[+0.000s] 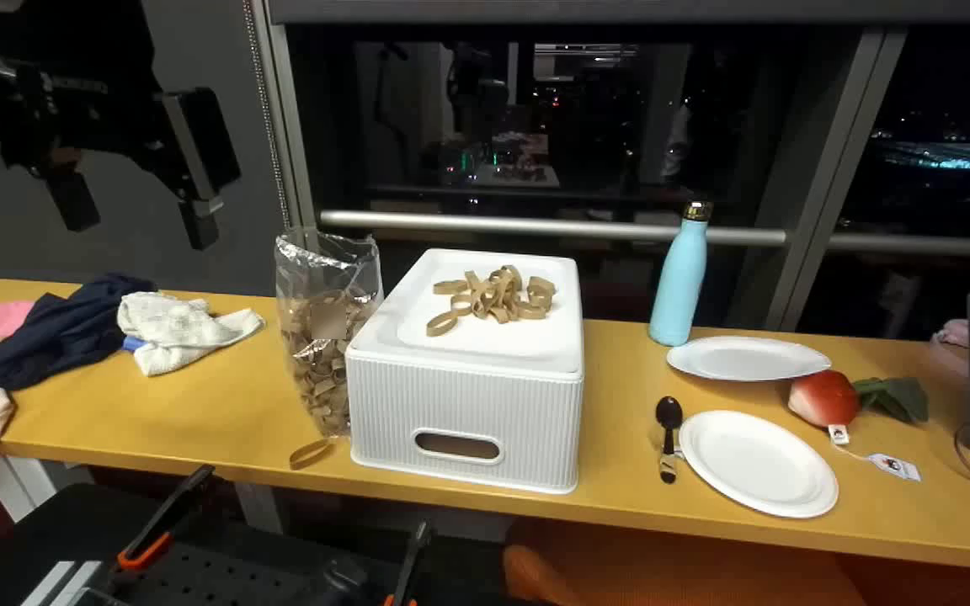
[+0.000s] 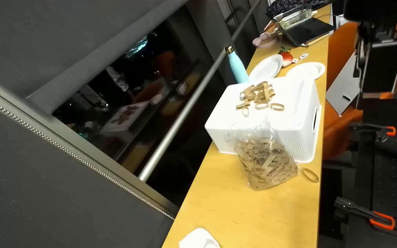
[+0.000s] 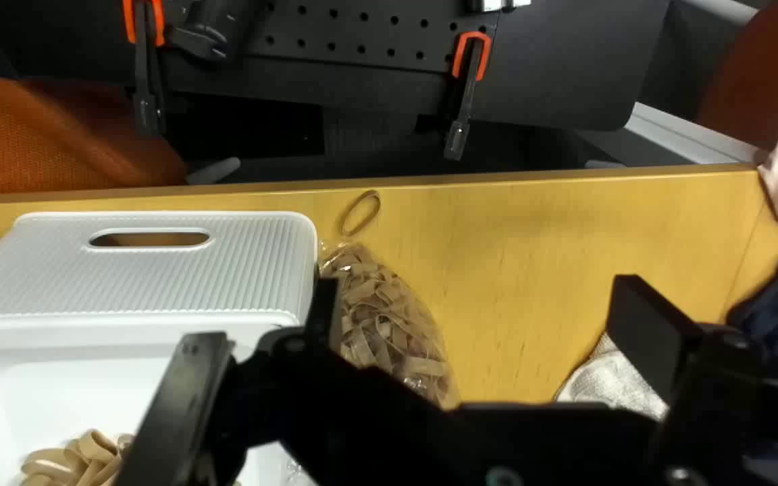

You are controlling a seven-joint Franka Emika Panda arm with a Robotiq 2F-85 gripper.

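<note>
In an exterior view, the gripper point(image 1: 138, 215) hangs empty, fingers apart; the plastic bag point(image 1: 325, 273) of rubber bands point(image 1: 322, 379) stands beside the ribbed box point(image 1: 464, 404). In an exterior view, the bag on the table point(image 2: 271, 213) looks soft and slippery, best pinched at its floppy top. In the wrist view, a loose rubber band point(image 3: 349, 209) lies near, likely light and stretchy.

Dark window point(image 1: 603, 172) at 12 o'clock, metal rail point(image 1: 552, 226) crossing it. Teal glow point(image 1: 948, 157) in glass, 2 o'clock. Grey blind point(image 1: 215, 63), 10. Wooden table point(image 1: 215, 412), 6. Orange chair point(image 1: 679, 568), 5.
</note>
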